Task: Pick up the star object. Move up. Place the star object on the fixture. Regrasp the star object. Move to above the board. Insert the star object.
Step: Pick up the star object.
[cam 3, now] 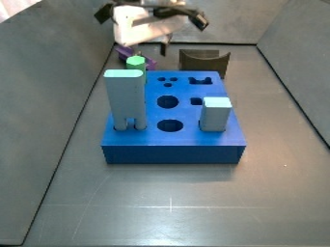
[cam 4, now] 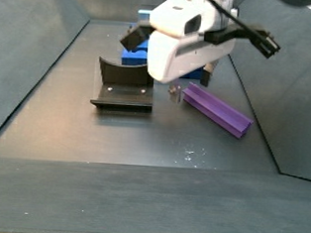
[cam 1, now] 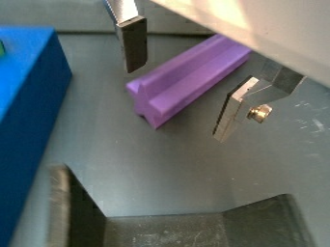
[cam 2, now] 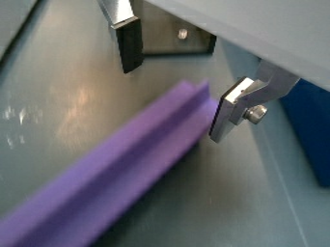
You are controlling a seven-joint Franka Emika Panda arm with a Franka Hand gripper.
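Grey desk (cam 4: 64, 133): my jaws (cam 1: 180, 82) hang released astride the star (cam 1: 187, 79), picking up; next, clench on it and lift.

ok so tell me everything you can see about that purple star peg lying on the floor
The star object is a long, slender purple peg with lengthwise ridges and grooves, matte and plastic-looking. It lies flat on the dark grey floor, not upright, beside the fixture and apart from it, behind the blue board. The gripper hangs low over it, open, with a silver finger on either side. In both wrist views the pads stand clear of its sides, so only the floor seems to touch it.
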